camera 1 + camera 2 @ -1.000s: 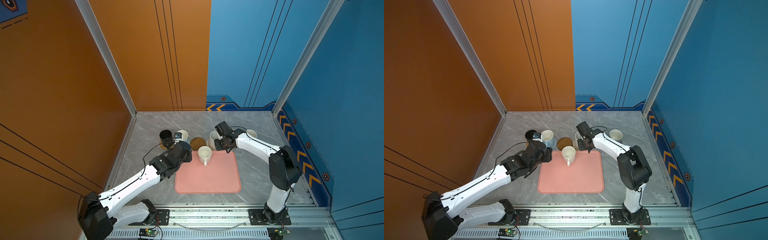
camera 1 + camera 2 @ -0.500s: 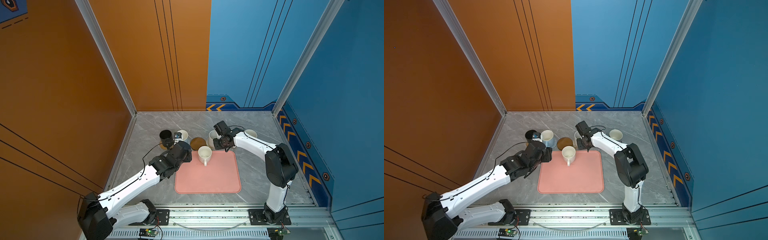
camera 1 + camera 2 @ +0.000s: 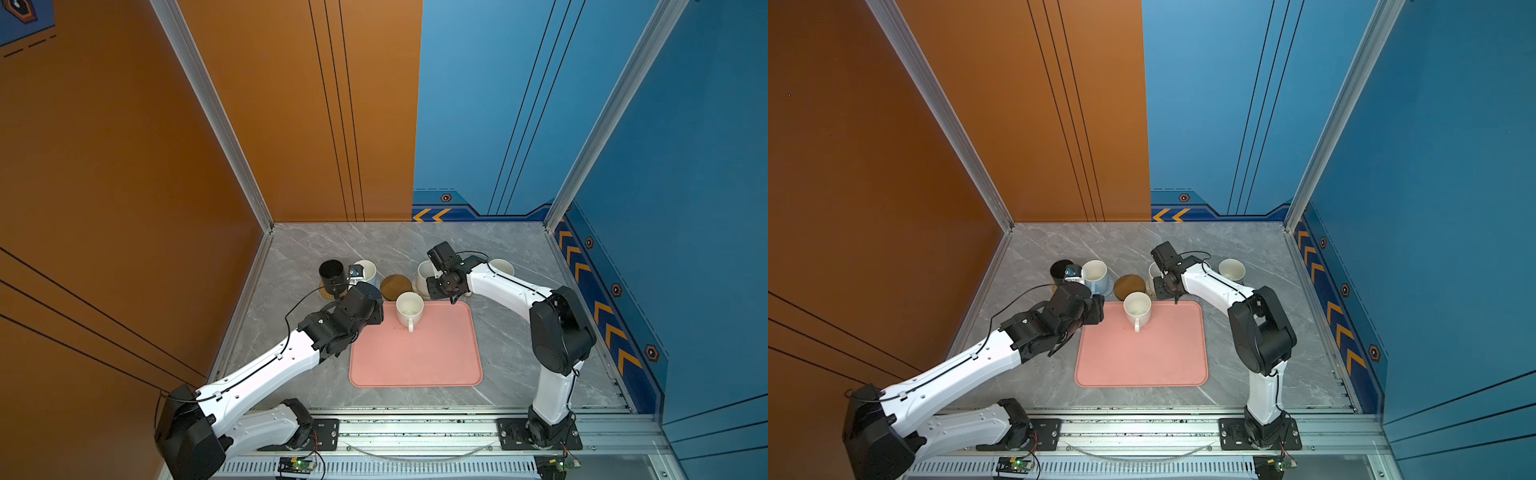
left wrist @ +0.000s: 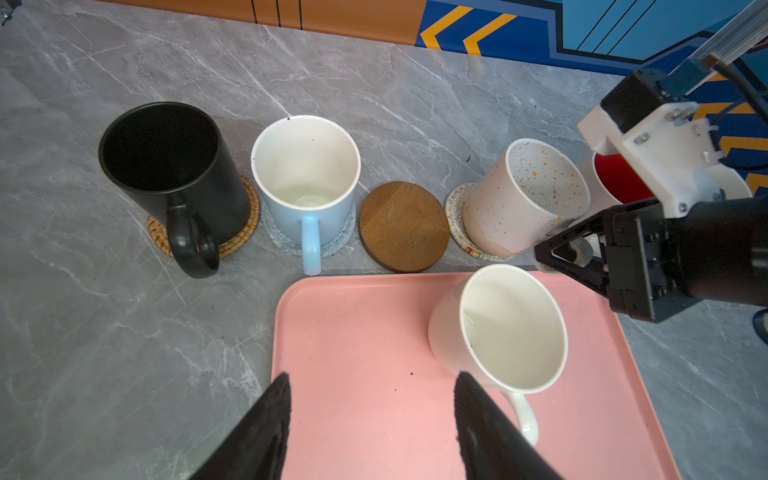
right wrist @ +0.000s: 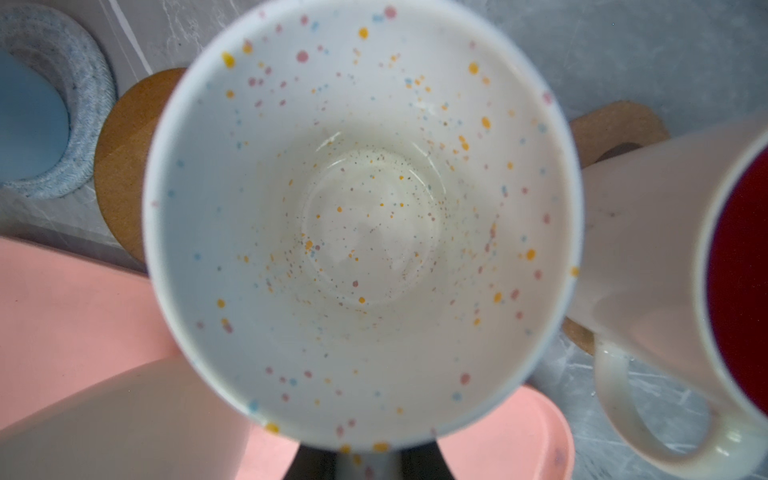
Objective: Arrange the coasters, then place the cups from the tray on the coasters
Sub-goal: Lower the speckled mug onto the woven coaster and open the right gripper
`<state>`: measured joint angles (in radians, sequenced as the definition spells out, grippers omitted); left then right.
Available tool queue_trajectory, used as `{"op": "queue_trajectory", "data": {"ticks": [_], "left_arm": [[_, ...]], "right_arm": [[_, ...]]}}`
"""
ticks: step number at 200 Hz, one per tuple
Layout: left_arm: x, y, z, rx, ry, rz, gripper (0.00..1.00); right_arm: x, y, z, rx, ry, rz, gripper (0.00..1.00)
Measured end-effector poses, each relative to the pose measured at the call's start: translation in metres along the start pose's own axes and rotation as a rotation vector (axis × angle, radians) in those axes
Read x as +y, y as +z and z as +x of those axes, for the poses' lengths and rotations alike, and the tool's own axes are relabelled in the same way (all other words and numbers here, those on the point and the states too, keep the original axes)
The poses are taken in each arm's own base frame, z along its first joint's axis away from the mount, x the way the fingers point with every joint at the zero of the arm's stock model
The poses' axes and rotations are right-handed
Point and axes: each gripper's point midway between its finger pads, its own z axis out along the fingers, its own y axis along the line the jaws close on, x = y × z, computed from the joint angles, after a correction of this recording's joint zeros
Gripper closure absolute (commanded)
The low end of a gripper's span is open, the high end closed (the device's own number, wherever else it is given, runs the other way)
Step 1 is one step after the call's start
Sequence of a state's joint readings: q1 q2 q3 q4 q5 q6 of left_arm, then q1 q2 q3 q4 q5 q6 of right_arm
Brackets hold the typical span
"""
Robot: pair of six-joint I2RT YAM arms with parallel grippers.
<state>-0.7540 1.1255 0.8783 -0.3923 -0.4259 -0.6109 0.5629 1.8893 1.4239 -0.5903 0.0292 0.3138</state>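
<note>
The pink tray (image 3: pixel 415 357) holds one plain white cup (image 3: pixel 409 307) (image 4: pixel 503 328) at its far edge. My left gripper (image 4: pixel 372 378) hangs open over the tray beside that cup, with nothing between its fingers. Behind the tray, a black cup (image 4: pixel 166 166) stands on an orange rattan coaster (image 4: pixel 237 241). A light blue cup (image 4: pixel 305 183) stands on a grey woven coaster (image 4: pixel 340 237). A brown coaster (image 4: pixel 403 226) lies bare. My right gripper (image 5: pixel 368 461) is shut on the handle of the speckled cup (image 5: pixel 361 216) (image 4: pixel 523 199), which is over a beige woven coaster (image 4: pixel 457 208).
A white cup with a red inside (image 5: pixel 681 266) stands on a tan paw-print coaster (image 5: pixel 615 124), right beside the speckled cup. A pale cup (image 3: pixel 500 268) stands further right, behind the right arm. Orange and blue walls close the table at the back and sides.
The right arm has shifted slightly left with the speckled cup in its grip. The left arm has not moved.
</note>
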Motion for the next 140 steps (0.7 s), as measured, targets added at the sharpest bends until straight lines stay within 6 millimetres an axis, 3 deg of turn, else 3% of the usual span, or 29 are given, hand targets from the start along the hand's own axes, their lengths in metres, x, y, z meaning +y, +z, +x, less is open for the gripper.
{"op": "queue_trajectory", "data": {"ticks": [15,39,140], "left_arm": [[0.0000,0.0000,0.0000,0.000,0.000,0.000,0.36],[0.0000,0.0000,0.0000,0.000,0.000,0.000,0.36],[0.0000,0.0000,0.0000,0.000,0.000,0.000,0.36]], "right_arm": [[0.0003,0.0003,-0.0011,-0.001,0.000,0.000,0.98],[0.0007,0.0004,-0.0023,-0.003,0.000,-0.001,0.85],[0.0040,-0.0004,-0.0029,-0.007,-0.005,-0.005,0.59]]}}
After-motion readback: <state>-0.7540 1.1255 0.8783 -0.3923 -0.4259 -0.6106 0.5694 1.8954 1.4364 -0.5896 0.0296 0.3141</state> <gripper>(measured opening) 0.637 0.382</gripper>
